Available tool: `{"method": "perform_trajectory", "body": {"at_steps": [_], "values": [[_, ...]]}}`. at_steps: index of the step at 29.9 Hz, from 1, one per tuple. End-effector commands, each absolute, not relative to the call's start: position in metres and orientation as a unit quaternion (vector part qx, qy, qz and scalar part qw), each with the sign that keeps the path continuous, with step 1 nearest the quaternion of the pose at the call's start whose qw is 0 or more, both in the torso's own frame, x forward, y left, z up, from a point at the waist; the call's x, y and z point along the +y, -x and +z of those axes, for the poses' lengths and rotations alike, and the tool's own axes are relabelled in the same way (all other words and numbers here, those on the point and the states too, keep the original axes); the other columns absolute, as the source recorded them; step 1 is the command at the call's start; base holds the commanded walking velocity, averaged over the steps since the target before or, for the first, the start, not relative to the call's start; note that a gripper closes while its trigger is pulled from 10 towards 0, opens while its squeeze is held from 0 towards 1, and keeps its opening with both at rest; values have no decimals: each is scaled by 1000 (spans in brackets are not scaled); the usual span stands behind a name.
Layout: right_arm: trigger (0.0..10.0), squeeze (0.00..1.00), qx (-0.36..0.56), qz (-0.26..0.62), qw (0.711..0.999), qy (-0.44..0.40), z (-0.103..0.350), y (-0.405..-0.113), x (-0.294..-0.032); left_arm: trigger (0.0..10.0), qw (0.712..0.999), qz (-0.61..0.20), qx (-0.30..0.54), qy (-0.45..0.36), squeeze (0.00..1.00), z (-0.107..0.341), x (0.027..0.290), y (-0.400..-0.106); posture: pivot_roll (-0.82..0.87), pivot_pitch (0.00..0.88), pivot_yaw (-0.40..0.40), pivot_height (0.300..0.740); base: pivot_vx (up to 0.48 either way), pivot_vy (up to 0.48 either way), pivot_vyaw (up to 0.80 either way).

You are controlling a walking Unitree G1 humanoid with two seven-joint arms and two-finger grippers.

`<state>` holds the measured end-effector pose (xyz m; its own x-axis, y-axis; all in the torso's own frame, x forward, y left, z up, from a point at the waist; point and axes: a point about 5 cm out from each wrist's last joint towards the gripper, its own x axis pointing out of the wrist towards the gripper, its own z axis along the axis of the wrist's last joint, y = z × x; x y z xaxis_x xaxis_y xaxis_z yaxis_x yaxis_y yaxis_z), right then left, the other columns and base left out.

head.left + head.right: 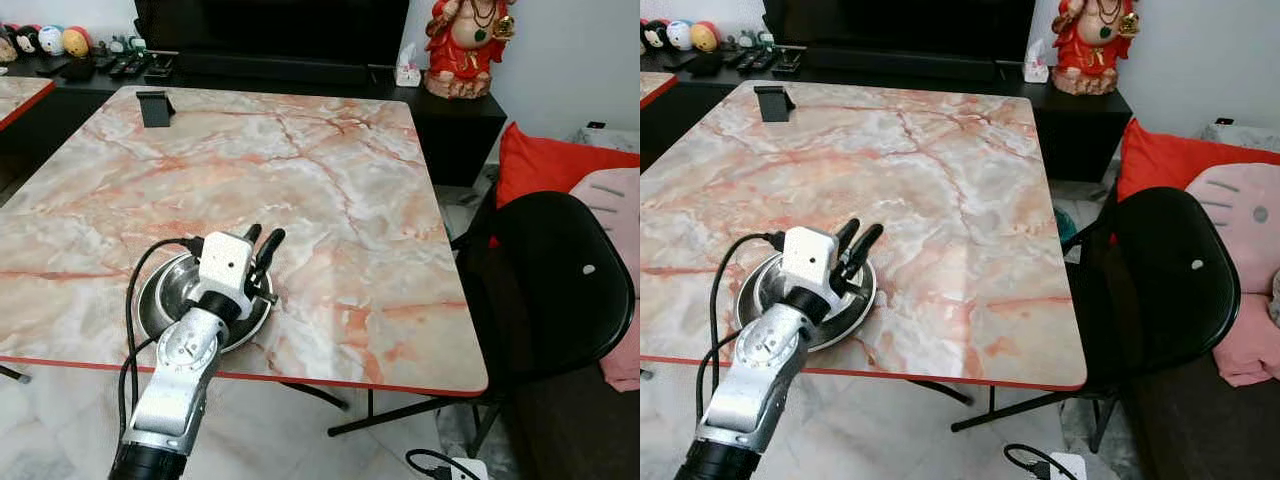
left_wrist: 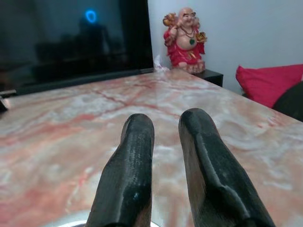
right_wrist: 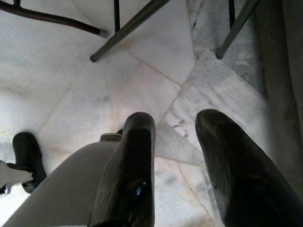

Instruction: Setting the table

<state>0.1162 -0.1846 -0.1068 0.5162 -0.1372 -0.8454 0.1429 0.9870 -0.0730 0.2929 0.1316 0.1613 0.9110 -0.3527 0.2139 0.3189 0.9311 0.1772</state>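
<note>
Middle of the near side of the marble table (image 1: pixel 330 190): a steel bowl (image 1: pixel 165 295), just inside the red front edge. Directly over the bowl, the left gripper (image 1: pixel 264 243), silver arm rising from below, black cable looped beside it. Two black fingers (image 2: pixel 130 170) parted by a narrow gap, nothing between them, tips pointing across the tabletop toward the far right. In the left wrist view, a sliver of the bowl's rim at the base of the fingers; whether the gripper actually touches the bowl, impossible to tell. At the far left of the table, a small black stand (image 1: pixel 155 107), upright. Beyond the far edge, a dark cabinet with a red figurine (image 1: pixel 465 45) at its right end. To the right of the table, a black chair (image 1: pixel 560 275) in front of red and pink cushions. Right gripper (image 3: pixel 175 142) hanging low over the pale tiled floor, fingers apart and empty, table legs beyond.
</note>
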Motion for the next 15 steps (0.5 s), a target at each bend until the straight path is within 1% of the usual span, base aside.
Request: {"method": "perform_trajectory", "body": {"at_steps": [1, 9, 15], "values": [[10000, 0, 487, -89, 869, -9, -108, -113, -184, 10000, 974, -169, -129, -77, 0, 167, 137, -296, -5, 0, -21, 740, 0, 0, 0], [10000, 0, 484, -95, 870, -14, -108, -114, -181, 10000, 976, -150, -128, -88, 0, 170, 147, -302, -15, 0, -6, 740, 0, 0, 0], [10000, 0, 482, -96, 871, -14, -107, -116, -181, 10000, 980, -127, -125, -84, 0, 169, 154, -301, -4, 0, -24, 740, 0, 0, 0]]}}
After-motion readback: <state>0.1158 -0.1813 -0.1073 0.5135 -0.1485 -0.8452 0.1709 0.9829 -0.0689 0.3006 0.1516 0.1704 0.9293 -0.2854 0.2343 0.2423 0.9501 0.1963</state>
